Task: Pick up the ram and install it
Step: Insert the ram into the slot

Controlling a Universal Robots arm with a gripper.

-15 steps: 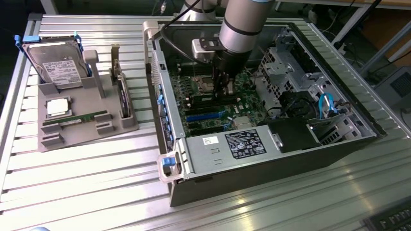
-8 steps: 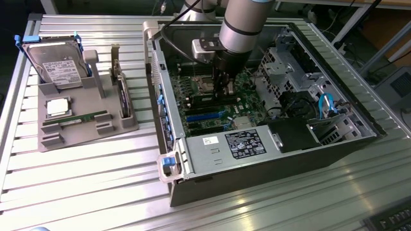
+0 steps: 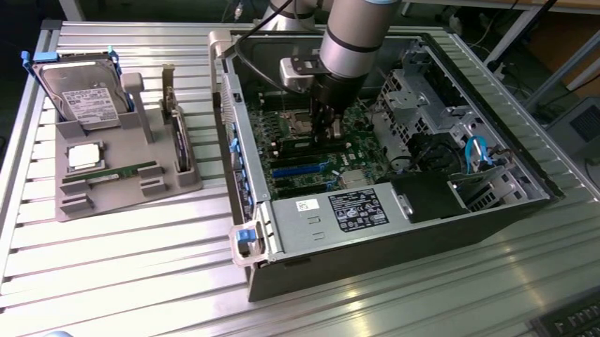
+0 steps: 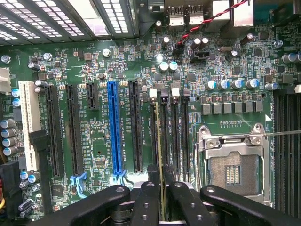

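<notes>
My gripper reaches down into the open computer case, over the green motherboard. In the wrist view the gripper is shut on the ram. The ram is seen edge-on as a thin green strip between the two black fingers. It stands upright along the row of black memory slots, over the slot nearest the long black expansion slot. Whether it is touching that slot I cannot tell.
The open processor socket lies beside the memory slots, and a blue expansion slot lies on their other side. At the exterior view's left, a grey holder carries a hard drive, a silver processor chip and another green stick.
</notes>
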